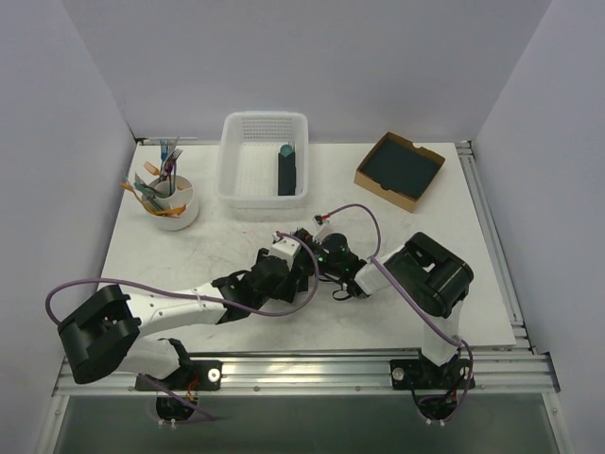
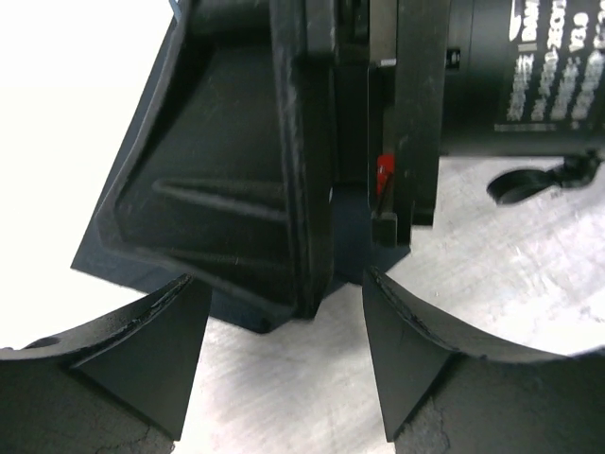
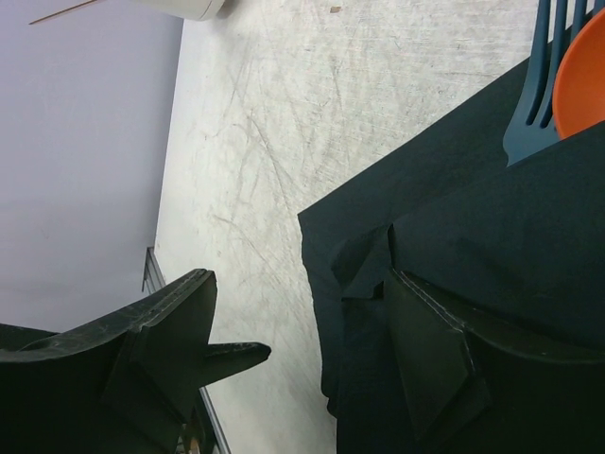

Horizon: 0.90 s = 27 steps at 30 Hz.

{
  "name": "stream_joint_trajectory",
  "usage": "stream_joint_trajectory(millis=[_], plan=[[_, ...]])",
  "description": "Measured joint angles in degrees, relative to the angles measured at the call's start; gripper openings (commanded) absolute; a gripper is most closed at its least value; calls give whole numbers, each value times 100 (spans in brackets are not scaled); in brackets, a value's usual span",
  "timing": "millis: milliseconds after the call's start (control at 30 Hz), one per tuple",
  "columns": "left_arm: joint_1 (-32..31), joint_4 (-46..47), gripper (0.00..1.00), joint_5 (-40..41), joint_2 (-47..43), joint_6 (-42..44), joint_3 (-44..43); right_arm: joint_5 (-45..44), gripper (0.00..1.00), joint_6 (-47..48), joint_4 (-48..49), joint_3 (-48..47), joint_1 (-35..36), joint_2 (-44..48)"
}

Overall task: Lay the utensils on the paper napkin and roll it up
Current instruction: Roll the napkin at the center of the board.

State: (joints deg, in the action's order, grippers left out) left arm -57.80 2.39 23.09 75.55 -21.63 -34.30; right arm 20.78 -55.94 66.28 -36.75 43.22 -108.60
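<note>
**Inspector A:** What do we record, largest first?

**Inspector B:** Both arms meet at the middle of the table [image 1: 189,260]. The paper napkin [image 3: 454,208] lies beneath them, and the top view hides nearly all of it.

**A:** And the claws?

**B:** The right gripper [image 3: 312,312] has its jaws apart, astride the napkin's edge. One finger is over bare table and the other is on the sheet, beside a small raised crease [image 3: 364,270]. The left gripper [image 2: 281,293] is also apart and holds nothing. It is close against the right one, with the sheet's border just ahead of it.

**A:** The cutlery?

**B:** Only the right wrist view shows it. An orange utensil [image 3: 581,76] and a teal fork [image 3: 534,104] stick out from under an upper layer of the napkin, beyond the finger on the sheet. Both run out of frame, so we cannot confirm their long axis. We judge that it crosses that layer's edge.

**A:** Which arm is nearer?

**B:** We judge the right, as it is already touching the sheet. The left wrist view adds only a red-orange sliver [image 2: 383,180] between dark parts, which we cannot identify.
</note>
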Motion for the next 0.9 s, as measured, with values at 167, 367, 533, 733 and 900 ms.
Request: stream_joint_trajectory(millis=[167, 367, 533, 733, 900], plan=[[17, 243, 73, 57, 402, 35, -131, 9, 73, -26, 37, 13, 0, -7], [17, 494, 72, 79, 710, 28, -142, 24, 73, -109, 129, 28, -4, -42], [17, 570, 65, 85, 861, 7, -142, 52, 73, -151, 192, 35, -9, -61], [-9, 601, 53, 76, 992, -149, -140, 83, 74, -168, 195, 39, -48, -61], [-114, 758, 47, 85, 1003, -280, -74, 131, 75, -153, 181, 39, -83, -59]])
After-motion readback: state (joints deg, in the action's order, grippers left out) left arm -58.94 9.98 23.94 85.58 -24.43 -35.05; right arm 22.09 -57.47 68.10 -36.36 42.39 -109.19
